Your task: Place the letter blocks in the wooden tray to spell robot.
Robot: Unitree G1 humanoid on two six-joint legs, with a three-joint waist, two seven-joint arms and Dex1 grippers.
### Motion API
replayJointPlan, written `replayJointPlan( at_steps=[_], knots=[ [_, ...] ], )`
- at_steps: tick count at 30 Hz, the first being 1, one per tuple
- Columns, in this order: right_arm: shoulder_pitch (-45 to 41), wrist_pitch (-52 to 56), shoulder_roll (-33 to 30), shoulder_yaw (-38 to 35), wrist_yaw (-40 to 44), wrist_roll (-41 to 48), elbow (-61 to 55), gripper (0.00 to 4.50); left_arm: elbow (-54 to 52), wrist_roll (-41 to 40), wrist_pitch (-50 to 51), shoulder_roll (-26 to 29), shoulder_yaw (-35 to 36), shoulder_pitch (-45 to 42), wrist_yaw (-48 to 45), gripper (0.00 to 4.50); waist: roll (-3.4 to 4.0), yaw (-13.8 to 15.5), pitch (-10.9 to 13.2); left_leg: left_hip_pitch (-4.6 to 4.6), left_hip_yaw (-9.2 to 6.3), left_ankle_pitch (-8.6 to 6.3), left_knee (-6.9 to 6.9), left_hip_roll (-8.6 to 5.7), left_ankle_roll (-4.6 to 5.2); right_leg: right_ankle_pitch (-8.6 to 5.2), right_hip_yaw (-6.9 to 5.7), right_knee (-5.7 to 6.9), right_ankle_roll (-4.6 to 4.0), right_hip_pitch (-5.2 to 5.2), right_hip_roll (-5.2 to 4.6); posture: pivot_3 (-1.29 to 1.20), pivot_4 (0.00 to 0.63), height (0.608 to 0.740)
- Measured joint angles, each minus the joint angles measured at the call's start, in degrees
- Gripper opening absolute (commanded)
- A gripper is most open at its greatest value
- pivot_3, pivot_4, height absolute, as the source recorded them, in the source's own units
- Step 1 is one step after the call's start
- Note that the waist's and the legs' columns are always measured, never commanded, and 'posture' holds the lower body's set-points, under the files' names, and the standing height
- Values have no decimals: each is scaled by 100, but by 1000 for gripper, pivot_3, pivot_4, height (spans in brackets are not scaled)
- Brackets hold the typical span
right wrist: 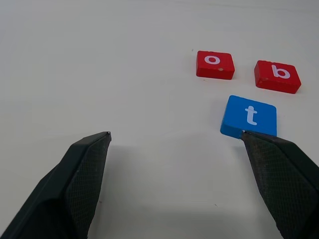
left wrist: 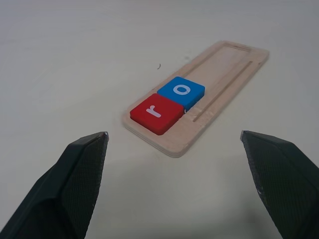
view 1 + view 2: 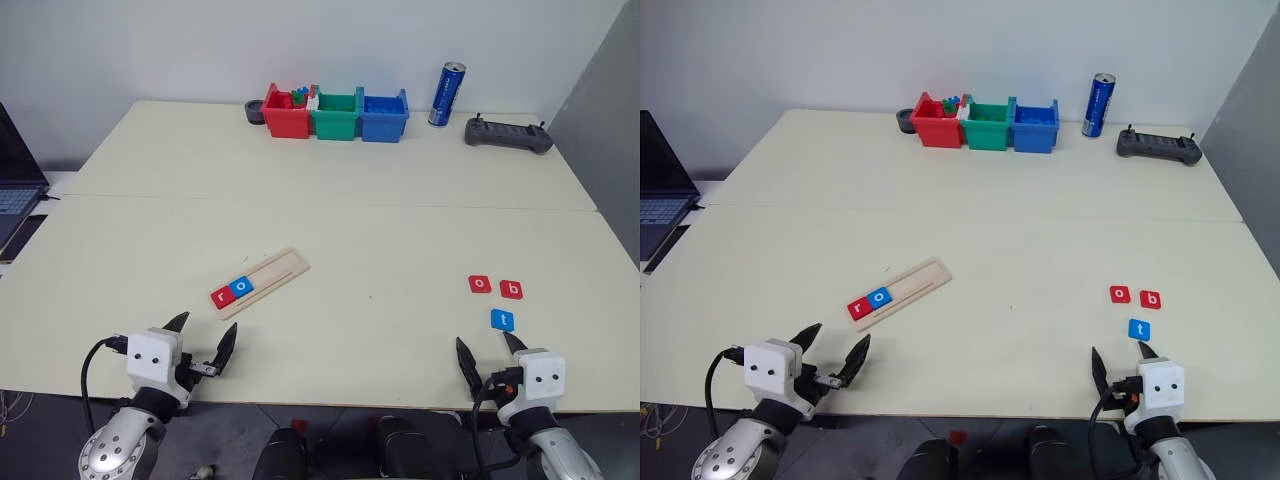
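The wooden tray (image 3: 262,282) lies at an angle left of the table's middle. A red "r" block (image 3: 221,295) and a blue "o" block (image 3: 241,286) sit side by side at its near end. Over on the right, loose on the table, are a red "o" block (image 3: 480,284), a red "b" block (image 3: 511,290) and a blue "t" block (image 3: 502,320). My left gripper (image 3: 201,346) hangs open just short of the tray's near end. My right gripper (image 3: 490,351) is open and empty too, just short of the "t" block (image 1: 248,117).
Red (image 3: 286,112), green (image 3: 335,115) and blue (image 3: 383,115) bins stand in a row at the back, next to a blue can (image 3: 447,94) and a dark controller (image 3: 507,134). A laptop (image 3: 14,175) sits past the table's left edge.
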Motion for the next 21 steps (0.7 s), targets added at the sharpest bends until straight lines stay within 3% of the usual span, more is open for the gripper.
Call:
replayJointPlan(
  at_steps=[10,16,21],
  knots=[
    [14,-113,-65,32,120,-14,38,4454,58,-307,138,144,23,70,-345,4500,2,0,-2,1,1,0,0,0,0,0,0,2,0,0,0,0,150,740],
    [-108,-207,-796,285,874,114,-450,4454,263,-914,133,582,417,-99,-1002,4500,7,-15,-5,7,8,0,7,0,1,4,6,5,5,5,2,0,150,740],
    [-582,833,-1971,376,1824,1018,-1075,4454,318,-1038,390,1156,421,-698,-1309,4500,-1,-13,-10,9,4,1,13,-1,1,10,5,5,13,12,3,0,150,740]
  ],
)
